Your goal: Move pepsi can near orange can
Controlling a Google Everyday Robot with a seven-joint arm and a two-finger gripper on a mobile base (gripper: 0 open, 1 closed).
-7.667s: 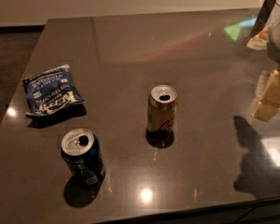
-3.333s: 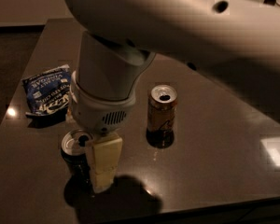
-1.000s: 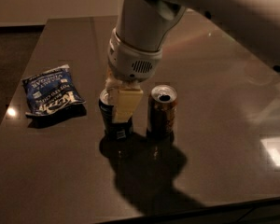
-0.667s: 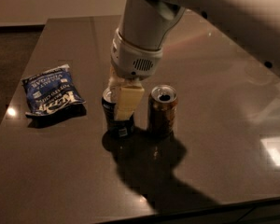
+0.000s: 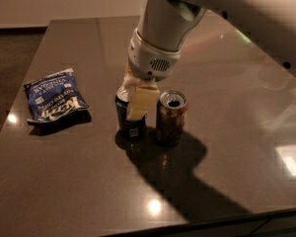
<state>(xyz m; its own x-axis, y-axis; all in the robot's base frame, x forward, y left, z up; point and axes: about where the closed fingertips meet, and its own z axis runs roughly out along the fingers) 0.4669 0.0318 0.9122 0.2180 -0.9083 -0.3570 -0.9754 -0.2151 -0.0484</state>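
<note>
The pepsi can (image 5: pixel 130 125), dark navy with a silver top, stands on the dark table (image 5: pixel 222 147) just left of the orange can (image 5: pixel 170 118), with a narrow gap between them. The orange can is bronze with an open silver top and stands upright. My gripper (image 5: pixel 129 104) comes down from above and is opening around the pepsi can's upper part. One cream finger (image 5: pixel 139 101) lies across the can's front right side; the other finger is hidden behind the can. The can's base looks to be on or just above the table.
A flat blue chip bag (image 5: pixel 54 96) lies on the table to the left of the cans. The large white arm (image 5: pixel 163 28) reaches in from the upper right and casts a shadow in front of the cans. The table's front edge runs along the bottom.
The gripper has carried the pepsi can from the front left of the table to right beside the orange can. Over the last second it moved only slightly closer.
</note>
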